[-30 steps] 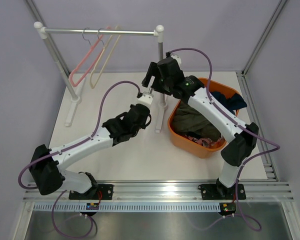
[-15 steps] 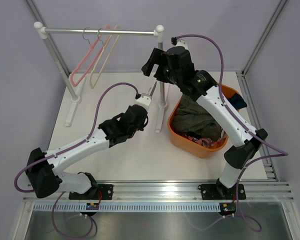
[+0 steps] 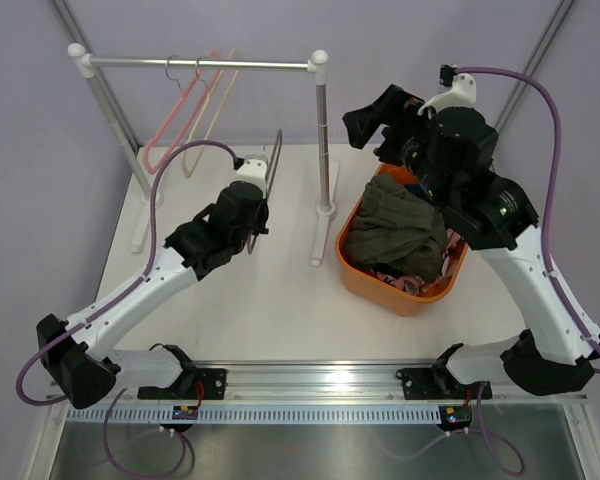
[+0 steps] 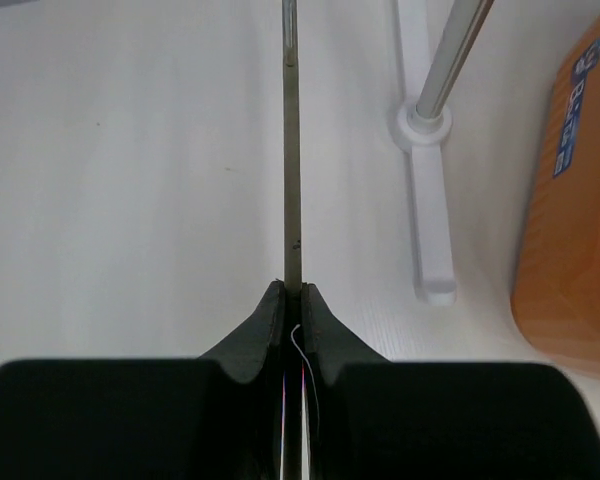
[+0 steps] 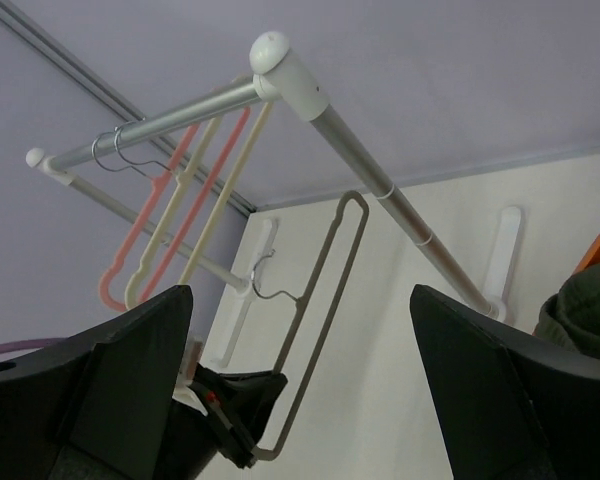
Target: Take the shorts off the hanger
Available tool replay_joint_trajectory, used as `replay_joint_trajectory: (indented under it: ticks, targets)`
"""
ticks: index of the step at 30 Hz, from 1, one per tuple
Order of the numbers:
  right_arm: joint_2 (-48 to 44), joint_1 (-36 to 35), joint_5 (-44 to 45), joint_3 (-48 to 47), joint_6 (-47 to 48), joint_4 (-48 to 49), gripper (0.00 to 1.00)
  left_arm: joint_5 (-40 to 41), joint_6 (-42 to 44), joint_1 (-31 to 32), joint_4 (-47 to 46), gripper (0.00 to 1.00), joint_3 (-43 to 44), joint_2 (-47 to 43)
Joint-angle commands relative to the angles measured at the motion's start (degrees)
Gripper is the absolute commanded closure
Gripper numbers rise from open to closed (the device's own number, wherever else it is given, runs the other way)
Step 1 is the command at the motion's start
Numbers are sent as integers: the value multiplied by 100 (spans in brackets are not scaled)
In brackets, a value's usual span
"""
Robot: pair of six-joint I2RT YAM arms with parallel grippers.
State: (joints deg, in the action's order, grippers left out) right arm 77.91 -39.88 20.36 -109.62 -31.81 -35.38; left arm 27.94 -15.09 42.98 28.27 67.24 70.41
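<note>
Left tool: closed tight on one end of a bare grey hanger. No cloth is on it.
Left tool, place: well to the left of the basket, raised above the counter.
Hanger axis: it runs straight out from my left fingertips, thin edge on to the wrist camera and pointing away from me. In the right wrist view the grey hanger rises at a slant.
Right tool: jaws spread wide and holding nothing, lifted high over the far rim of the basket.
Shorts, place: inside the basket. The olive shorts are heaped on top and the pink patterned shorts show under them at the near rim. I cannot make out any other pair.
Shorts from my tools: below and slightly nearer than the right tool, and well to the right of the left tool. My right arm is the nearer one.
Rack rail: beyond the basket and to its left, carrying a pink hanger and a cream hanger, both bare.
Task judgement: every hanger in view is bare, so the removal looks done.
Next move, my guess: return the grey hanger to the rail. That turns on the rail lying up and away from the left tool, on the side away from the basket, and my right arm is the nearer one.
</note>
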Motion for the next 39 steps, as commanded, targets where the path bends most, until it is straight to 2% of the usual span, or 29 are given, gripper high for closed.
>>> replay_joint_trajectory:
  ticks: [1,7,13,22,39]
  targets:
    - [-293,50,276,396,254,206,0,-228,-38,-237,-304,100,701,-107]
    - [-662,50,223,1056,342,356,1,-588,234,-703,-375,100,1842,420]
    - [-909,50,196,1373,439,330,1,-1019,454,-1020,-568,100,2547,833]
    - [-1199,42,152,1724,483,338,0,-1178,701,-1239,-858,100,3031,1264]
    - [-1287,50,38,2032,518,303,1,-1080,824,-1442,-560,100,3849,2020]
